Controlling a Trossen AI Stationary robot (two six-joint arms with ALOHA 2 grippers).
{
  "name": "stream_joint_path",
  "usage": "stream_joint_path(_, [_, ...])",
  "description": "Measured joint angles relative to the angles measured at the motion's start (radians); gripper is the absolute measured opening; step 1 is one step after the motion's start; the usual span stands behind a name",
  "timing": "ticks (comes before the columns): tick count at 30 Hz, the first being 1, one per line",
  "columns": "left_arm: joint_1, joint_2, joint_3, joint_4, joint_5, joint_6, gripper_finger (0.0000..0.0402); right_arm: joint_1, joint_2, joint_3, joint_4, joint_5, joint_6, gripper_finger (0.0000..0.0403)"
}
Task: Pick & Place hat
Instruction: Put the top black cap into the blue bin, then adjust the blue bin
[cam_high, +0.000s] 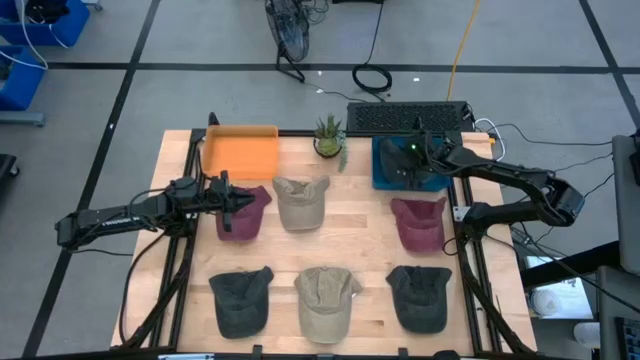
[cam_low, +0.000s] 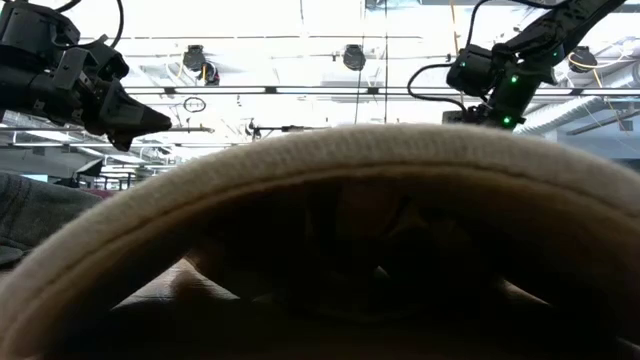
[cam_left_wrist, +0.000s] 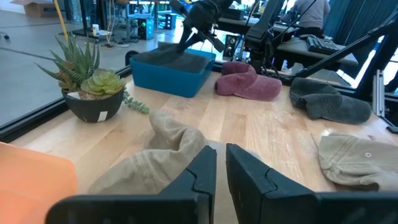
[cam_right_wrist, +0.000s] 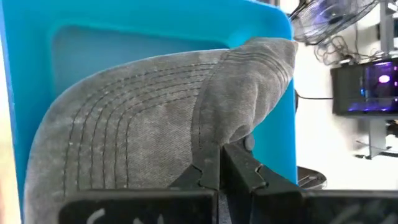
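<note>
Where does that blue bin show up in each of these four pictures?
High view: the blue bin sits at the table's far edge, right of the potted plant.
Low view: not in it; a tan hat blocks it.
Left wrist view: right of the plant.
Right wrist view: fills the picture, holding a grey hat.
Shared landmark: the plant.

No legible text, labels, brand marks, numbers or signs in any view. White handwritten strokes show on the dark body of the right wrist camera mount (cam_right_wrist: 118, 218), cut off by the frame edge; cannot be read.
</note>
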Motion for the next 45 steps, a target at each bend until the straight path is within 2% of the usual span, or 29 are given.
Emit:
stream_joint_path(5, [0.000,0.000,0.000,-0.015,0.000,-0.002,0.0042,0.000,0.000,0.000,-0.008,-0.001,0.077,0.0015])
stream_joint_path(14, [0.000,0.000,0.000,-0.017,0.000,-0.019,0.0042,0.000,0.000,0.000,-0.085,-0.004,0.178,0.0072])
stream_joint_path(23, [0.000,0.000,0.000,-0.017,0.000,-0.024,0.0042,0.002,-0.039,0.000,-0.059,-0.004,0.298,0.0112])
stream_joint_path(28, [0.000,0.000,0.000,-0.020,0.000,-0.025,0.0042,0.003,-0.123,0.000,-0.078,-0.036,0.482,0.0111])
stream_joint_path(32, [0.000,0.000,0.000,-0.023,0.000,-0.030,0.0042,0.009,-0.207,0.000,-0.134,-0.236,0.574,0.0103])
stream_joint_path(35, [0.000,0.000,0.000,-0.023,0.000,-0.044,0.0042,0.051,-0.248,0.000,-0.231,-0.311,0.611,0.0097])
stream_joint_path(38, [0.000,0.000,0.000,-0.023,0.000,-0.049,0.0042,0.120,-0.261,-0.001,-0.340,-0.319,0.659,0.0091])
stream_joint_path(40, [0.000,0.000,0.000,-0.020,0.000,-0.053,0.0042,0.167,-0.263,-0.007,-0.343,-0.315,0.684,0.0087])
stream_joint_path(45, [0.000,0.000,0.000,-0.017,0.001,-0.073,0.0042,0.259,-0.247,-0.008,-0.336,-0.204,0.746,0.0075])
